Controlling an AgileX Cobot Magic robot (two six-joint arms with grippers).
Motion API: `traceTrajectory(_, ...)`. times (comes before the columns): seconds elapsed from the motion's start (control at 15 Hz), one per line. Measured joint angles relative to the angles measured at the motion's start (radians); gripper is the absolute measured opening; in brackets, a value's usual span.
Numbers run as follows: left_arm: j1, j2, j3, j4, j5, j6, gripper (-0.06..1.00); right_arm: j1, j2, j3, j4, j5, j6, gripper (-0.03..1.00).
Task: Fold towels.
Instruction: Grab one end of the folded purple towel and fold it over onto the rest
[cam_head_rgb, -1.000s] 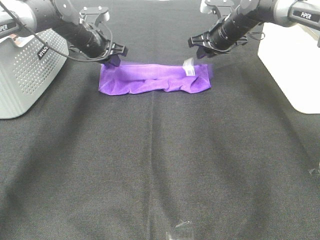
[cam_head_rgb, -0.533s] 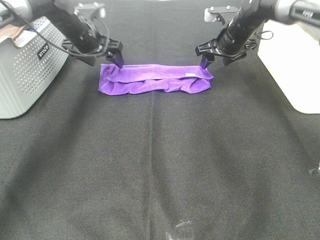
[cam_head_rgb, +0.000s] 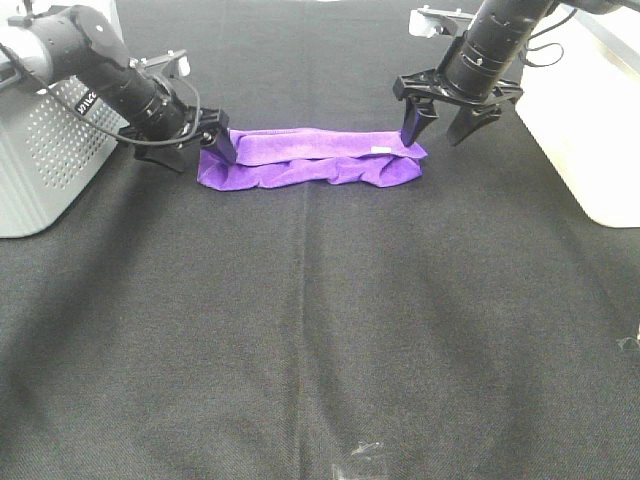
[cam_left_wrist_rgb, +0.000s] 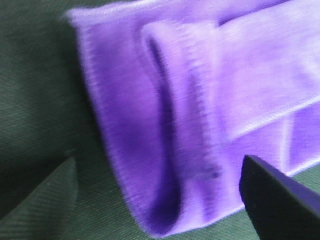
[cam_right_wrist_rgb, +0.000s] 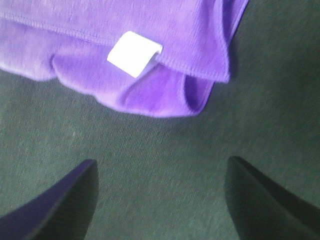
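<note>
— Where's the bright purple microfibre towel (cam_head_rgb: 310, 158)?
— Upper middle of the frame, folded into a long strip on the black woven tablecloth (cam_head_rgb: 320, 330).
— Grippers?
— Left gripper (cam_head_rgb: 212, 143) and right gripper (cam_head_rgb: 440, 125) sit at its ends, jaws spread wide, holding nothing.

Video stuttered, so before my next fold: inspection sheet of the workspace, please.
Surface: black cloth table, centre crease.
Job's things: purple towel folded into a long strip, white tag near its right end.
Clutter: clear plastic scrap, front edge.
End effectors: left end effector open at the towel's left end; right end effector open above the right end; both empty.
Cables: black cable looped on left arm.
Surroundings: grey perforated box left, white box right.
</note>
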Motion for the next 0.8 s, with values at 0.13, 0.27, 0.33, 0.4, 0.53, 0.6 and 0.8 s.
traceTrajectory(0.13,0.002,0.014,-0.011,-0.054,-0.006,0.021,0.80,0.000,0.000,0.000,0.008,0.016,0.000,0.70)
traceTrajectory(0.27,0.002,0.023,-0.012,-0.090,-0.014,0.027,0.77,0.000,0.000,0.000,0.023,0.027,0.000,0.70)
traceTrajectory(0.33,-0.002,0.025,-0.013,-0.101,-0.015,0.030,0.75,0.000,0.000,0.000,0.029,0.027,0.000,0.70)
traceTrajectory(0.4,-0.014,0.025,-0.013,-0.105,-0.020,0.039,0.75,0.000,0.000,0.000,0.034,0.027,0.000,0.70)
traceTrajectory(0.53,-0.060,0.030,-0.013,-0.112,-0.038,0.049,0.74,0.000,0.000,0.000,0.045,0.033,0.000,0.70)
traceTrajectory(0.6,-0.079,0.032,-0.013,-0.115,-0.049,0.051,0.74,0.000,0.000,0.000,0.045,0.047,0.000,0.70)
traceTrajectory(0.8,-0.089,0.040,-0.014,-0.088,-0.060,0.052,0.43,0.000,0.000,0.000,0.047,0.068,0.000,0.70)
